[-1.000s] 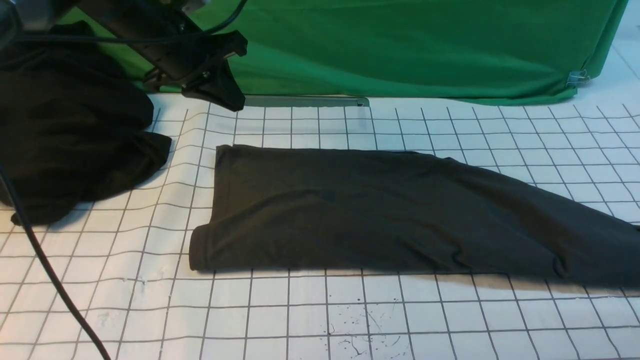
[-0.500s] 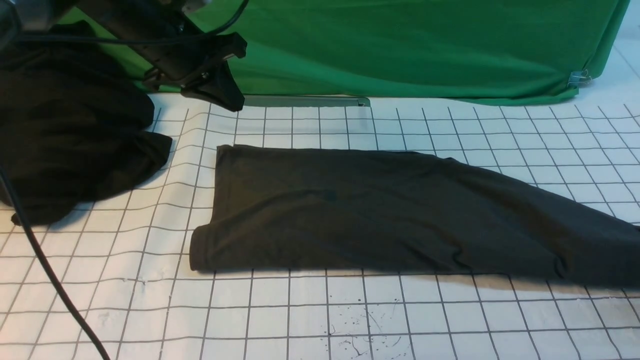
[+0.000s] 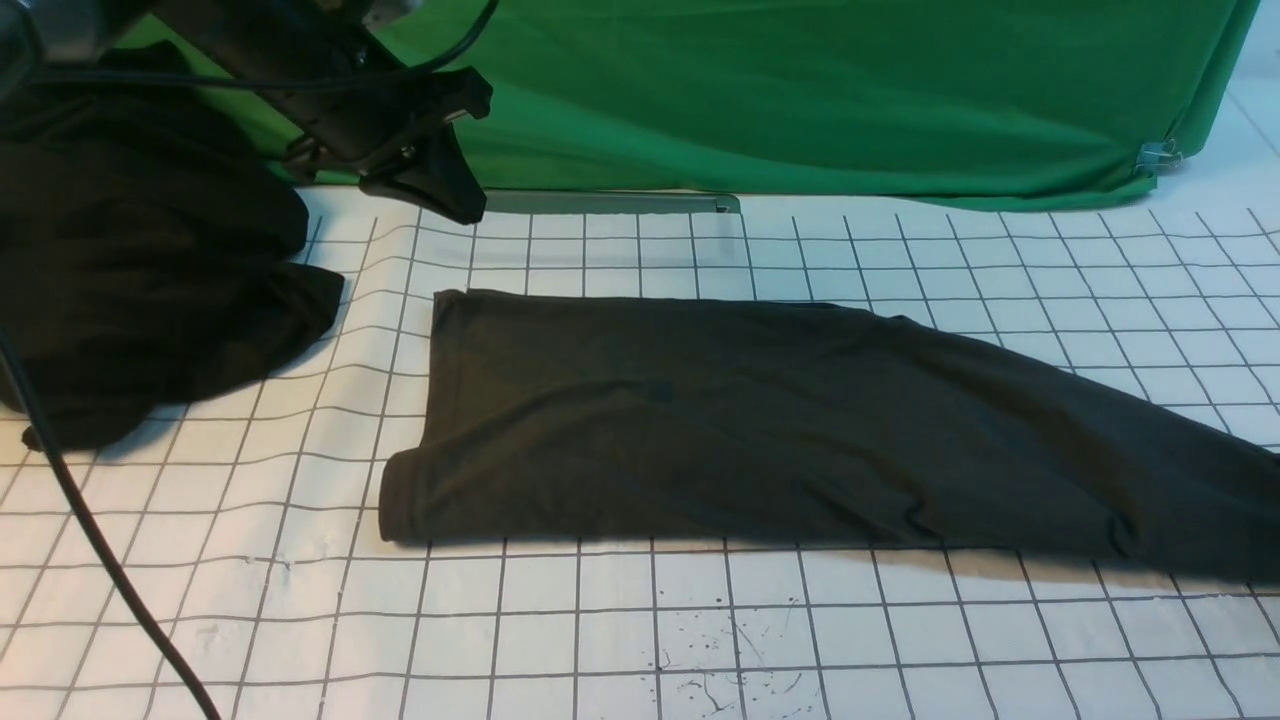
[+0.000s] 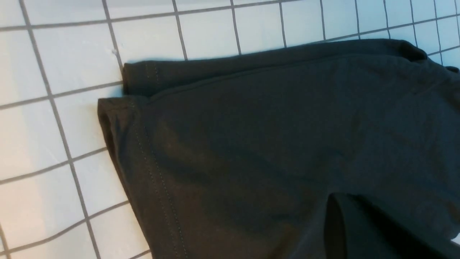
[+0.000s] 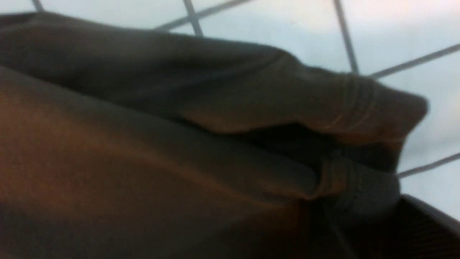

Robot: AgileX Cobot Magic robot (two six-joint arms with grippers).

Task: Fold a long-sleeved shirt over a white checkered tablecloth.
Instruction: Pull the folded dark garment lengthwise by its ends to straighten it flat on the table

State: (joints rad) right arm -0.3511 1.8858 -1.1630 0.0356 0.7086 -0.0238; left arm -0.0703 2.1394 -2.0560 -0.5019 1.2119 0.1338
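Your dark charcoal cotton long-sleeved shirt (image 3: 760, 430) is folded into one long flat band on the broad white checkered tablecloth (image 3: 600, 620). It runs from left of centre out past the right edge of the front view. The left end is squared off, with a small rolled lip at its near corner. The left wrist view shows double stitch lines along that hem and a second layer poking out beside it. The right end is narrower and has a few wrinkles. The right wrist view is blurred, tight on bunched stitched edges of the shirt.

Room: nearest you, a bare band of tablecloth runs full width, with dark speckled scuffs (image 3: 720, 665) near centre and a black cable (image 3: 100, 560) crossing the left corner. There are bare squares left of the shirt, then a shapeless jet-black heap of cloth (image 3: 150, 290), apart from the shirt. More bare squares lie behind the shirt.

Your left gripper (image 3: 440, 185) hangs above the far-left squares, closed, clear of the cloth. Right gripper (image 5: 433, 230): only a dark ribbed edge shows, so can't tell if it's open or closed.

Far side: a thin grey metal bar (image 3: 610, 203) sits at the tablecloth's back edge with a plain green fabric backdrop (image 3: 800, 100) behind it. A small metal clip (image 3: 1155, 155) sits at the backdrop's right corner.
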